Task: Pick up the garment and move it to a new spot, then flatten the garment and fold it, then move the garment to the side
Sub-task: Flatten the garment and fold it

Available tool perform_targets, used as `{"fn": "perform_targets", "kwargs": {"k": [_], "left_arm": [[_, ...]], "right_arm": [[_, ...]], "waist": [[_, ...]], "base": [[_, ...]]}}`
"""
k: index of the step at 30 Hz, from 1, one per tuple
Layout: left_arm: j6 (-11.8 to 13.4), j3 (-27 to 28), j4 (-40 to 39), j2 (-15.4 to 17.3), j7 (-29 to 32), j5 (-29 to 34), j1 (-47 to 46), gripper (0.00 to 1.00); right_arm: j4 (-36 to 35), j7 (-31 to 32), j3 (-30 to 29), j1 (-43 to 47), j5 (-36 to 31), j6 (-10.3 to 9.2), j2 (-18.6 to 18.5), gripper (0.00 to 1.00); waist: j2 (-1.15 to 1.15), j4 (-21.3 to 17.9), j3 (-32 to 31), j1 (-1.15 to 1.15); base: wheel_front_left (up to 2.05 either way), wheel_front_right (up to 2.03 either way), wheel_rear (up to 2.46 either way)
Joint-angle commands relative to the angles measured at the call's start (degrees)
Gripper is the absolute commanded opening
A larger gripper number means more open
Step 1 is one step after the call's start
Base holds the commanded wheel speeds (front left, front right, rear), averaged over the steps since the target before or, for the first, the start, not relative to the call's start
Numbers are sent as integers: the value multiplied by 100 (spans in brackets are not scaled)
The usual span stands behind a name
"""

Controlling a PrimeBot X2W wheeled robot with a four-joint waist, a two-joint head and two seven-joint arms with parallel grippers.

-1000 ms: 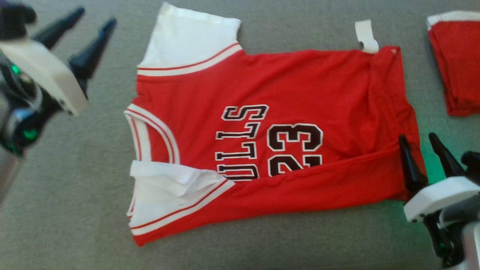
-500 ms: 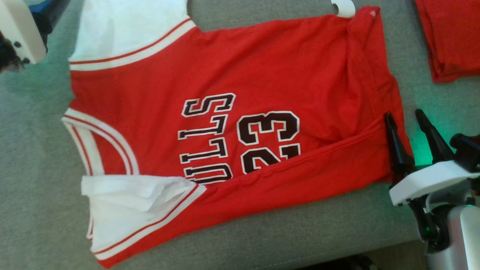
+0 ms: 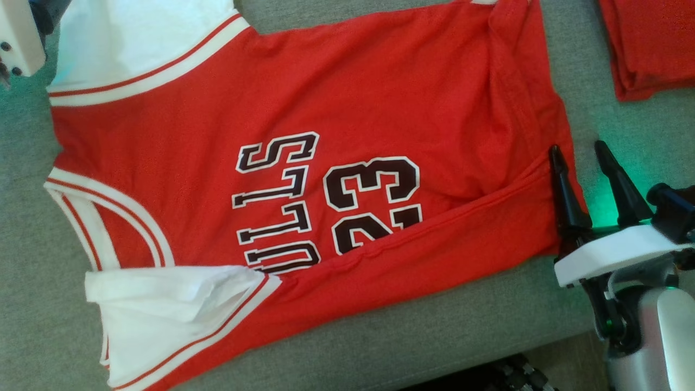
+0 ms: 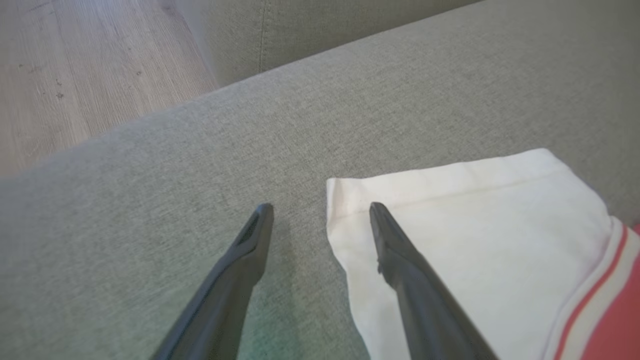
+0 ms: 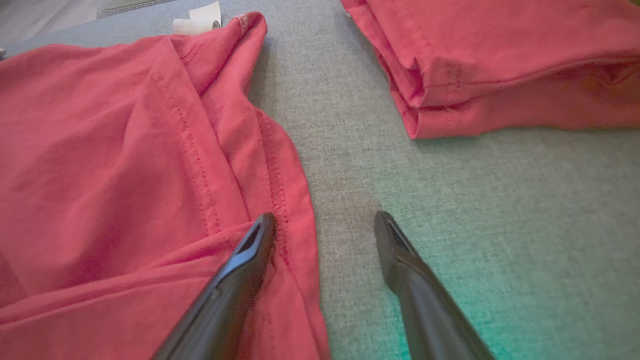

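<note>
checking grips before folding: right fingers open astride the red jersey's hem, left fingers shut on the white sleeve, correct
Not quite. The left gripper is open, not shut: the left wrist view shows one finger over the white sleeve, the other over the grey cushion. The right gripper is open astride the hem of the red jersey.

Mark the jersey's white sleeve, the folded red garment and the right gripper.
white sleeve (image 4: 475,230): left wrist view, flat middle.
folded red garment (image 5: 500,60): right wrist view, top layer.
right gripper (image 5: 324,216): right wrist view, between fingertips.
</note>
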Motion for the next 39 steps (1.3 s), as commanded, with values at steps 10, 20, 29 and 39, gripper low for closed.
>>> {"fn": "perform_targets", "kwargs": {"k": [10, 20, 29, 39], "left_arm": [[9, -197, 46, 389, -192, -121, -567, 100], [9, -603, -208, 402, -383, -487, -688, 0], [9, -1073, -568, 310, -1349, -499, -639, 0], [9, -1564, -1027, 203, -1826, -571, -864, 0]], "right_arm": [[5, -58, 224, 3, -71, -5, 45, 100], [-219, -1, 77, -101, 11, -5, 33, 100], [-403, 944, 291, -1264, -224, -5, -448, 100], [1882, 2035, 654, -3332, -1179, -5, -378, 100]], "waist": [[0, -133, 142, 0], [0, 9, 39, 0], [0, 438, -678, 0], [0, 912, -930, 0]], "base": [[0, 0, 0], [0, 0, 0], [0, 0, 0], [0, 0, 0]]}}
